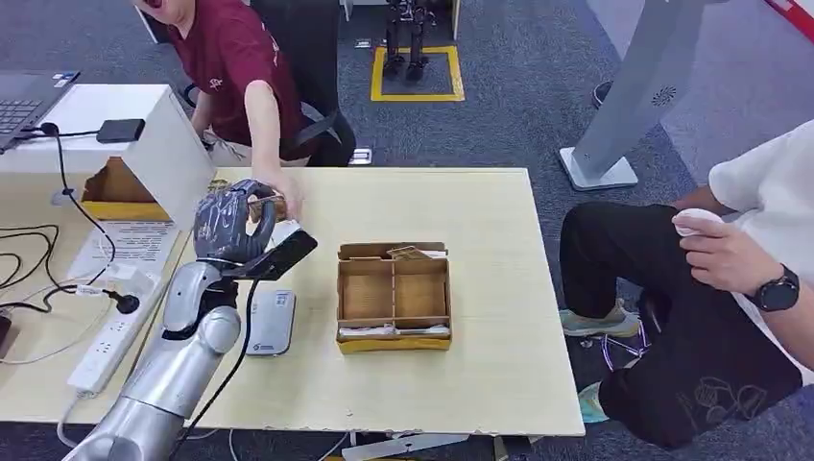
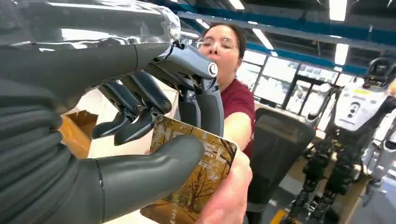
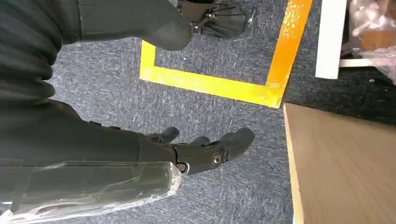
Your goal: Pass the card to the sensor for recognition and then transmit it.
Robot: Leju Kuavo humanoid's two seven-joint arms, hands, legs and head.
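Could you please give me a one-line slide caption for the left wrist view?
Left hand pinches a card while a person's hand grasps its other end.

Cardboard box [image 1: 394, 298] on table [image 1: 499, 288]; laptop [image 1: 24, 101]; power strip [image 1: 107, 346].

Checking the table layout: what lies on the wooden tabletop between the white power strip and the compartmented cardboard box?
In the head view, a flat grey card reader lies between the white power strip and the cardboard box, with the left arm crossing above.
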